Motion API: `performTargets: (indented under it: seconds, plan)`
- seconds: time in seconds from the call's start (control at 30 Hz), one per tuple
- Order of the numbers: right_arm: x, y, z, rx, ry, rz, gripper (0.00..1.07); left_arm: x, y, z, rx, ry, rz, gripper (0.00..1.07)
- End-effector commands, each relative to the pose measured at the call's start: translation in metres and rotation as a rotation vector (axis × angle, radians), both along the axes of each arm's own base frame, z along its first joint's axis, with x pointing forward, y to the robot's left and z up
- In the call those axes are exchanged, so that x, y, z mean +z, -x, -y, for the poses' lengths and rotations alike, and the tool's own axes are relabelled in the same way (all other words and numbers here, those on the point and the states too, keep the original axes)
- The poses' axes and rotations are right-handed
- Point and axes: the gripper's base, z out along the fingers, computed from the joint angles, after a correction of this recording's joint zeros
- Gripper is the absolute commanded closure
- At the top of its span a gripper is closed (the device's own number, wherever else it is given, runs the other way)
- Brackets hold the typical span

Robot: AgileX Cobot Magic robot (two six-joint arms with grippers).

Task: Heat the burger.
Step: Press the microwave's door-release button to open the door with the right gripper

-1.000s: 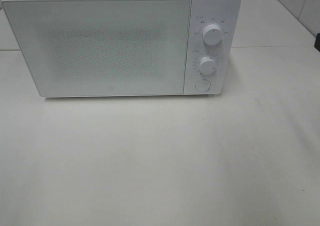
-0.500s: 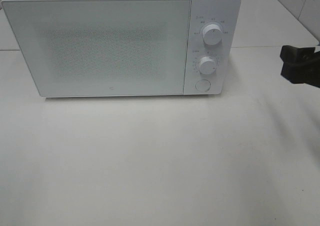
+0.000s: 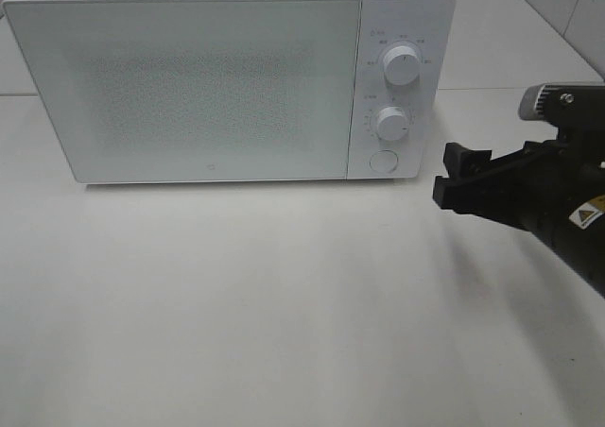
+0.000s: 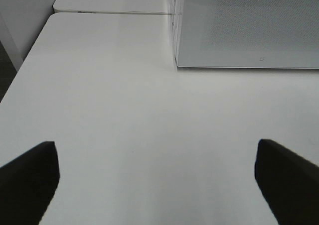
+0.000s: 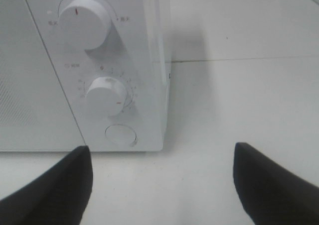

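Note:
The burger is out of view. A white microwave (image 3: 189, 87) stands at the back of the table with its door shut. Its control panel carries an upper knob (image 3: 403, 68), a lower knob (image 3: 391, 124) and a round button (image 3: 382, 161). My right gripper (image 3: 454, 177) hangs open and empty just right of the panel, level with the button. In the right wrist view the gripper (image 5: 162, 185) faces the lower knob (image 5: 105, 95) and the button (image 5: 120, 134). My left gripper (image 4: 157, 180) is open over bare table, short of the microwave's left front corner (image 4: 179, 60).
The white table (image 3: 284, 304) stretches in front of the microwave. A seam to a second table surface (image 3: 510, 89) runs behind on the right. A tiled wall (image 3: 567, 11) rises at the far right.
My right arm has come in from the right edge and moved left toward the microwave's control panel. The microwave has not moved.

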Motion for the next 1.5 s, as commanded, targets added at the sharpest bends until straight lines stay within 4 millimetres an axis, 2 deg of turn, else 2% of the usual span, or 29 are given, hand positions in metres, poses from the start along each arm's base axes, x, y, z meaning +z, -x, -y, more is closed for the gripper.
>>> performTargets:
  seconds: [0.03, 0.17, 0.2, 0.23, 0.3, 0.33, 0.37, 0.4, 0.43, 0.53, 0.6, 0.67, 0.7, 0.73, 0.77, 0.8, 0.83, 0.9, 1.2, 1.5]
  plan:
    - [-0.004, 0.007, -0.008, -0.036, -0.035, -0.014, 0.31, 0.000, 0.003, 0.000, -0.005, 0.002, 0.023, 0.04]
    - [-0.007, 0.012, -0.016, -0.065, -0.168, -0.045, 0.32, 0.000, 0.003, 0.000, -0.005, 0.002, 0.023, 0.04]
    - [-0.008, 0.013, -0.017, -0.080, -0.224, -0.056, 0.33, 0.000, 0.003, 0.000, -0.005, 0.002, 0.023, 0.04]
    - [-0.009, 0.013, -0.017, -0.123, -0.352, -0.077, 0.35, 0.000, 0.003, 0.000, -0.005, 0.002, 0.023, 0.04]
    - [-0.009, 0.013, -0.017, -0.147, -0.419, -0.086, 0.37, 0.000, 0.003, 0.000, -0.005, 0.002, 0.023, 0.04]
    - [-0.009, 0.013, -0.017, -0.193, -0.547, -0.099, 0.40, 0.000, 0.003, 0.000, -0.005, 0.002, 0.023, 0.04]
    - [-0.009, 0.013, -0.017, -0.193, -0.547, -0.099, 0.40, 0.000, 0.003, 0.000, -0.005, 0.002, 0.023, 0.04]
    - [-0.009, 0.013, -0.017, -0.222, -0.627, -0.105, 0.42, 0.000, 0.003, 0.000, -0.005, 0.002, 0.023, 0.04]
    - [-0.010, 0.013, -0.017, -0.280, -0.783, -0.121, 0.47, 0.000, 0.003, 0.000, -0.005, 0.002, 0.023, 0.04]
    - [-0.010, 0.013, -0.017, -0.311, -0.868, -0.132, 0.51, 0.000, 0.003, 0.000, -0.005, 0.002, 0.023, 0.04]
    - [-0.010, 0.013, -0.018, -0.402, -1.113, -0.155, 0.67, 0.000, 0.003, 0.000, -0.005, 0.002, 0.023, 0.04]
    - [-0.010, 0.013, -0.017, -0.418, -1.156, -0.157, 0.71, 0.000, 0.003, 0.000, -0.005, 0.002, 0.023, 0.04]
    - [-0.010, 0.013, -0.017, -0.447, -1.222, -0.160, 0.83, 0.000, 0.003, 0.000, -0.005, 0.002, 0.023, 0.04]
    - [-0.010, 0.013, -0.017, -0.447, -1.222, -0.160, 0.83, 0.000, 0.003, 0.000, -0.005, 0.002, 0.023, 0.04]
    - [-0.010, 0.013, -0.017, -0.460, -1.248, -0.160, 0.87, 0.000, 0.003, 0.000, -0.005, 0.002, 0.023, 0.04]
    - [-0.011, 0.013, -0.016, -0.479, -1.286, -0.163, 0.97, 0.000, 0.003, 0.000, -0.005, 0.002, 0.023, 0.04]
    - [-0.011, 0.013, -0.016, -0.479, -1.286, -0.163, 0.97, 0.000, 0.003, 0.000, -0.005, 0.002, 0.023, 0.04]
    - [-0.014, 0.010, -0.017, -0.512, -1.296, -0.164, 1.07, 0.000, 0.003, 0.000, -0.005, 0.002, 0.023, 0.04]
    - [-0.023, -0.009, -0.033, -0.558, -1.344, -0.159, 1.07, 0.000, 0.003, 0.000, -0.005, 0.002, 0.023, 0.04]
    - [-0.041, -0.033, -0.053, -0.587, -1.353, -0.174, 1.07, 0.000, 0.003, 0.000, -0.005, 0.002, 0.023, 0.04]
